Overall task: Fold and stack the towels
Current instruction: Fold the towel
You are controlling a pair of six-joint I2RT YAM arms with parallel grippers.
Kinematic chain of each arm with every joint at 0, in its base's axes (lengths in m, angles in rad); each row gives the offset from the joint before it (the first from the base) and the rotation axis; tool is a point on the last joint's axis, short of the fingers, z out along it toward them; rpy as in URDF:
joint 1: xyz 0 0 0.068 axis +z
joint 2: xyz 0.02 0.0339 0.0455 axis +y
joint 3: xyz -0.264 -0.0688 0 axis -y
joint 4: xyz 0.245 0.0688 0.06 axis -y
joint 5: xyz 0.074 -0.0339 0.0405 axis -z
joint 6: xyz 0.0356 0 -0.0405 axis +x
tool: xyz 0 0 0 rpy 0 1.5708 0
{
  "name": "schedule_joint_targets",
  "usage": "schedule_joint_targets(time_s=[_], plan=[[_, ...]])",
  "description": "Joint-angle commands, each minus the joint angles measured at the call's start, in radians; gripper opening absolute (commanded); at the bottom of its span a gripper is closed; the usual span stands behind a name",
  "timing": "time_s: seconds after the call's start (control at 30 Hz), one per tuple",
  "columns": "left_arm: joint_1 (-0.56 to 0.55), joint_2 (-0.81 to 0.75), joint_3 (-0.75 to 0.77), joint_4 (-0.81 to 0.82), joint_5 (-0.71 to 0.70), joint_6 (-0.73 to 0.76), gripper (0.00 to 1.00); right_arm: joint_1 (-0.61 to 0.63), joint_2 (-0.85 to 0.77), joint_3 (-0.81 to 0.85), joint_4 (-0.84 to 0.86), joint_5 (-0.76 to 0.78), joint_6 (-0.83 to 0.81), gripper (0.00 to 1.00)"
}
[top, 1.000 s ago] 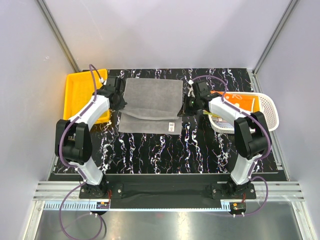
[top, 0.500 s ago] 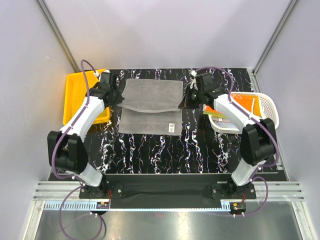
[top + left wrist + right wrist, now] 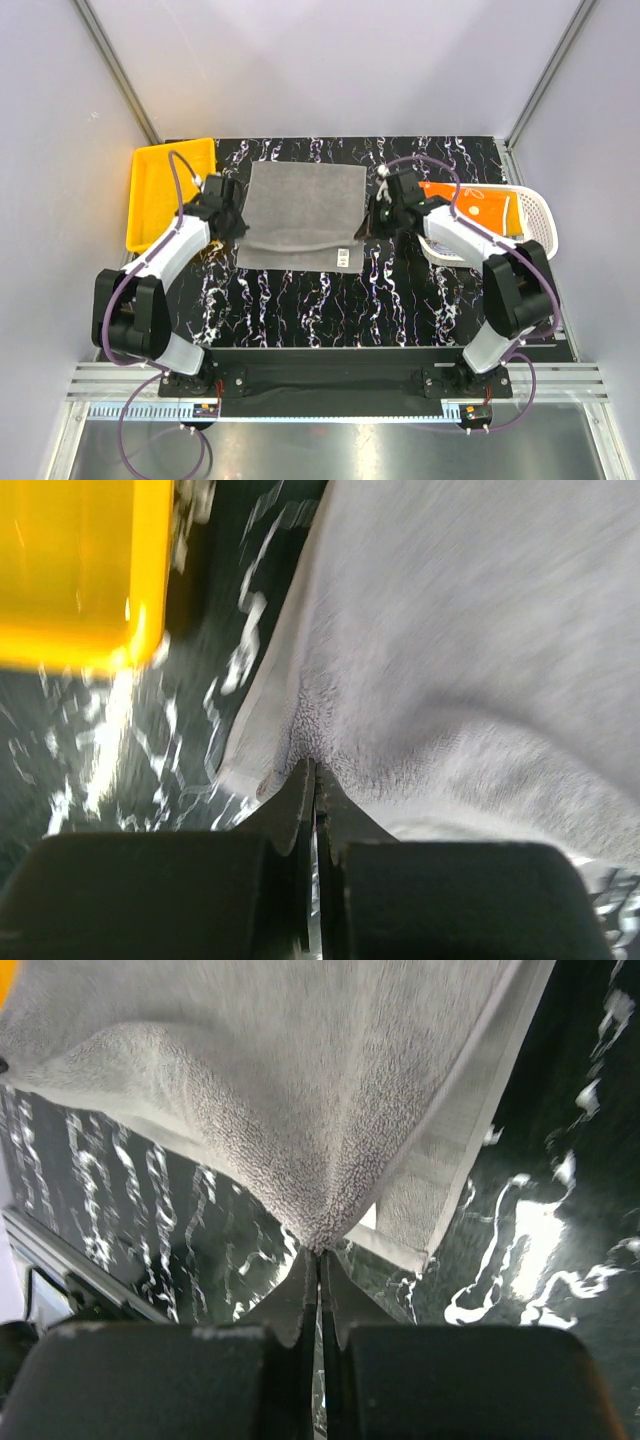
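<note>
A plain grey towel lies mid-table, its upper layer raised in a crease above a lower layer that carries a small white tag. My left gripper is shut on the towel's left edge. In the left wrist view the closed tips pinch the grey towel. My right gripper is shut on the right edge. In the right wrist view the gripper bunches the towel to a point. An orange towel lies in the white basket.
A yellow bin stands at the table's left edge, close behind my left gripper, and shows in the left wrist view as the yellow bin. The white slotted basket sits at the right. The tabletop is black marble-patterned.
Both grippers rose toward the back, then came down toward the near side with the pinched grey layer. The crease now lies closer to the towel's near edge.
</note>
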Motion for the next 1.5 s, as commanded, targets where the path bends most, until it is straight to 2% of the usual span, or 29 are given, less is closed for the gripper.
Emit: schedule_joint_targets(time_s=[0.0, 0.27, 0.7, 1.03, 1.23, 1.27, 1.33, 1.47], plan=[[0.001, -0.007, -0.095, 0.093, 0.032, -0.041, 0.0, 0.03, 0.041, -0.065, 0.096, -0.041, 0.043, 0.0], [0.001, 0.009, -0.219, 0.173, 0.018, -0.061, 0.0, 0.039, 0.118, -0.146, 0.149, -0.032, 0.054, 0.0], [0.001, -0.036, -0.164, 0.093, -0.02, -0.05, 0.0, 0.032, 0.048, -0.105, 0.001, 0.048, 0.003, 0.0], [0.001, 0.02, -0.162, 0.071, 0.026, -0.047, 0.0, 0.015, 0.042, -0.154, 0.017, 0.033, 0.009, 0.0], [0.003, 0.03, -0.162, 0.064, 0.015, -0.047, 0.0, 0.009, 0.006, -0.169, -0.002, 0.076, 0.0, 0.13], [0.003, 0.026, -0.158, 0.058, 0.012, -0.046, 0.02, 0.009, 0.003, -0.172, -0.005, 0.086, -0.003, 0.15], [0.003, 0.013, -0.147, 0.045, -0.002, -0.044, 0.19, 0.009, -0.012, -0.178, -0.005, 0.093, -0.003, 0.24], [-0.004, -0.042, -0.124, 0.022, 0.004, -0.018, 0.37, 0.012, -0.06, -0.163, -0.049, 0.152, -0.002, 0.35]])
